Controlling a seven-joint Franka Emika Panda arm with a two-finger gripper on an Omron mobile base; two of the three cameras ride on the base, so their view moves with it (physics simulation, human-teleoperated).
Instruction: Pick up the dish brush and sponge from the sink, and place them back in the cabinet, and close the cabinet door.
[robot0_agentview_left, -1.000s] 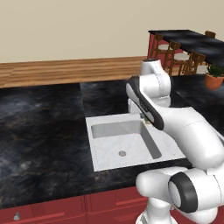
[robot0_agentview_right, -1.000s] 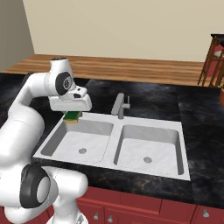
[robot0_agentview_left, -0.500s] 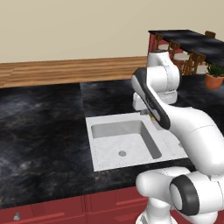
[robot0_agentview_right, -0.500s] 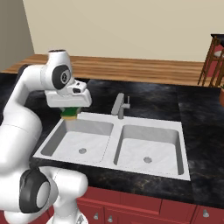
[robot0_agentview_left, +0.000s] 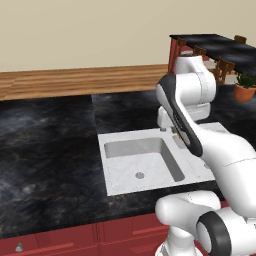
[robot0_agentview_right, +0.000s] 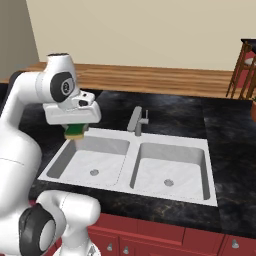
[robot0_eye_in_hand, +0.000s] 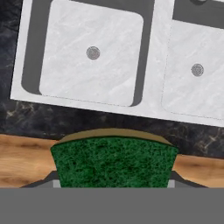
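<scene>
My gripper is shut on the sponge, a dark green block with a yellowish edge. It hangs above the back left corner of the white double-basin sink. In the hand view the sponge sits between the fingers at the bottom, with the sink and both of its drains far below. In the left base view my own arm hides the hand above the sink. Both basins look bare. The dish brush, the cabinet and the cabinet door are out of view.
A grey faucet stands behind the sink's divider. Dark marble counter surrounds the sink, with red drawers below its front edge. A potted plant and a dark bar table with chairs stand far right.
My arm has risen and swung slightly, carrying the sponge a little higher above the sink. The grip on the sponge is unchanged.
</scene>
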